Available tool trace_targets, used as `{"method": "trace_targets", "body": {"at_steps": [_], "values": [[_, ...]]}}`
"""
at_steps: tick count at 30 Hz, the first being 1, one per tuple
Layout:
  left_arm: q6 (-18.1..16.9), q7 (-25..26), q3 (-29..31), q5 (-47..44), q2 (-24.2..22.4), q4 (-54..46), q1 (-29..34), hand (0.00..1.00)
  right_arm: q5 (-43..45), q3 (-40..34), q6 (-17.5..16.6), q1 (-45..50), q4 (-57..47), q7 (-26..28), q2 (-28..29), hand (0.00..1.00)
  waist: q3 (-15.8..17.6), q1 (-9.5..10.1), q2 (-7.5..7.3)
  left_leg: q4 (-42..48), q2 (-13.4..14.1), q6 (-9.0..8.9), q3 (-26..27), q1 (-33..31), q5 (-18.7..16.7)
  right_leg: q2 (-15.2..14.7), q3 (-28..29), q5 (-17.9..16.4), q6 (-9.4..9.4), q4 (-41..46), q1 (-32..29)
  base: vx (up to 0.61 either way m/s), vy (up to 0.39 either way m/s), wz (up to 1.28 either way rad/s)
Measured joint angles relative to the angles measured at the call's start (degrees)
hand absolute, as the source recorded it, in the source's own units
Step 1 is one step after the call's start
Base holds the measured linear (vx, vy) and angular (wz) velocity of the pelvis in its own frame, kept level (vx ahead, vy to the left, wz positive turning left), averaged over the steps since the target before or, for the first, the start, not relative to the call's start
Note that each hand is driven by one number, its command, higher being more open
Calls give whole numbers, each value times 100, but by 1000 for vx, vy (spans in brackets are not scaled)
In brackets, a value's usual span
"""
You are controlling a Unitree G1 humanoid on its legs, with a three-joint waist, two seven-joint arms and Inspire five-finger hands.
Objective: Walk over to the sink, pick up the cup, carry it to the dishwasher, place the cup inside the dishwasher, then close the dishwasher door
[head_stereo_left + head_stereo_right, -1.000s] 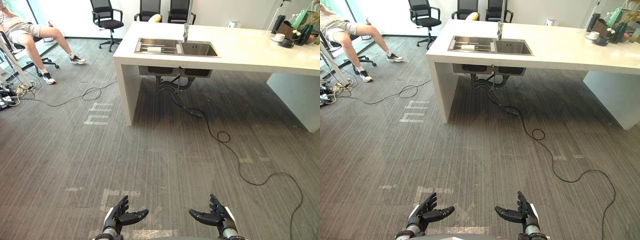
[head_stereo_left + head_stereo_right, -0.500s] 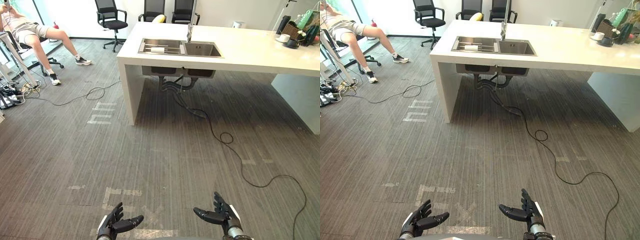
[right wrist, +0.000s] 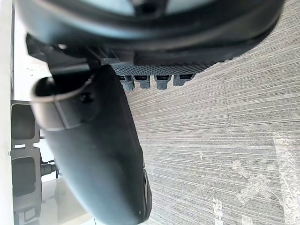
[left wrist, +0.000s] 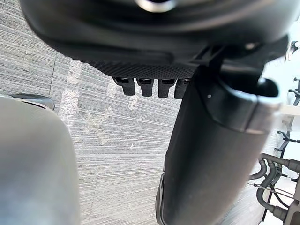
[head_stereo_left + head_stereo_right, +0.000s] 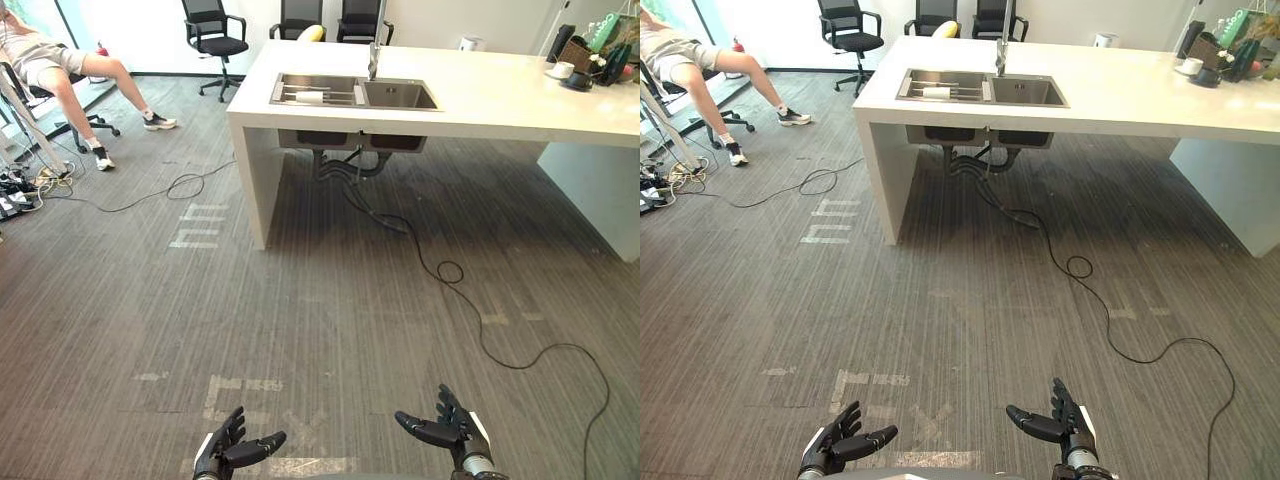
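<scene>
Landmark: I take the sink [image 5: 398, 97] as reference. It is set into a white counter [image 5: 500, 105], with a faucet [image 5: 373, 45] at its rear edge between the two basins.
Around: Office chairs [image 5: 215, 40] stand beyond the sink. A seated person [image 5: 60, 70] is far to the sink's left. Small desk items [image 5: 590, 60] crowd the counter end far to the sink's right.
In the way: The counter's front edge and the pipes [image 5: 345, 165] under the sink lie on my side of it. Pale tape marks [image 5: 197, 226] sit on the carpet [image 5: 330, 330], nearer than the sink and to its left.
Cup: I see a small white cup [image 5: 311, 98] lying on a wire rack [image 5: 295, 92] in the sink's left basin; it is too small to say more.
Left hand: The left hand [image 5: 236, 450] is low over the carpet, fingers spread and relaxed, holding nothing.
Right hand: The right hand [image 5: 452, 431] is likewise spread and empty.
Cup to fingers: They are well apart, with the carpet and the counter edge between them.
</scene>
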Motion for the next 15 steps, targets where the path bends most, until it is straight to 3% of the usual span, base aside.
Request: {"method": "trace_targets", "body": {"at_steps": [1,2,4,5,6,8,9,10,13,15], "values": [[-3,-8,3,-1,-4,-4,18,100,2,-35,0,12,-23,3,1,100,4,0,5,130,-3,8,14,-40,-91,-27,23,-75,15,123,-43,45,51,-13],[-28,-36,73,-8,-26,-21,43,100,9,-154,0,56,-87,7,-8,100,54,13,5,671,-22,50,41,-198,-446,-159,68,-402,66,683,-207,38,51,-6],[-61,-36,96,-12,-31,-50,58,100,39,-200,-2,102,-144,1,-19,100,82,20,-8,1041,-42,88,65,-314,-678,-269,79,-655,108,1102,-340,71,61,0],[-106,-36,102,-11,-33,-71,57,100,173,-220,-4,117,-148,-3,-59,100,115,48,-10,1512,-82,153,92,-457,-991,-445,84,-950,209,1728,-553,74,52,-1],[-111,-35,102,-10,-38,-72,55,100,191,-216,-4,115,-149,-2,-70,100,127,53,-9,1580,-83,174,87,-473,-1040,-475,88,-979,235,1889,-609,67,66,-8],[-126,-31,102,20,-53,-82,80,100,283,-205,-9,91,-150,17,-95,100,204,57,7,1871,-88,268,102,-501,-1284,-713,-9,-993,240,3167,-1160,58,75,-6],[-141,-10,112,25,-26,-177,156,100,454,-154,-15,98,-151,47,-87,100,278,58,-59,2091,-144,320,102,-427,-1435,-976,-9,-836,45,4261,-1575,86,76,0],[-159,16,111,23,-16,-208,196,100,465,-156,-19,108,-150,61,-86,100,337,58,3,2162,-147,357,86,-313,-1525,-1052,25,-743,53,4787,-1786,125,71,-1],[-161,106,108,11,43,-265,221,100,523,-131,-42,147,-155,150,-84,100,405,46,-2,2174,-89,344,-21,-58,-1676,-1076,-53,-1063,141,4876,-2072,160,3,16],[-163,104,109,10,98,-385,154,100,575,-62,-116,140,-166,232,-85,100,447,44,13,2189,80,241,-164,-4,-1803,-944,-307,-1066,139,4081,-2279,248,-113,35]]}}
